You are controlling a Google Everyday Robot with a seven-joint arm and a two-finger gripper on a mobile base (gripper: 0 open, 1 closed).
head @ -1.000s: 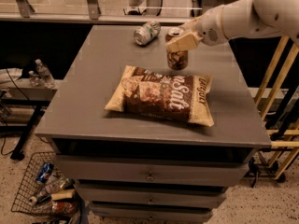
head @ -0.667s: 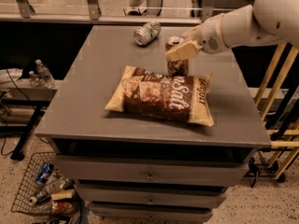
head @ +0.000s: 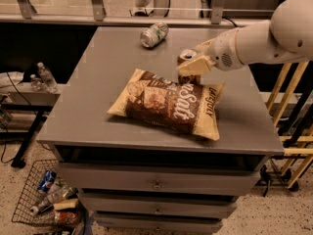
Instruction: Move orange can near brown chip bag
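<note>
The orange can stands upright right behind the far edge of the brown chip bag, which lies flat in the middle of the grey cabinet top. My gripper reaches in from the right on a white arm. It is shut on the orange can, with one cream finger across the can's front. The can's lower part is hidden behind the finger and the bag.
A silver-green can lies on its side at the back of the top. A wire basket with bottles sits on the floor at the left. Yellow wooden rails stand to the right.
My gripper has carried the orange can forward, toward the chip bag, and lower. The can now sits at the bag's far edge. The bag has turned slightly, and the silver-green can has not moved.
</note>
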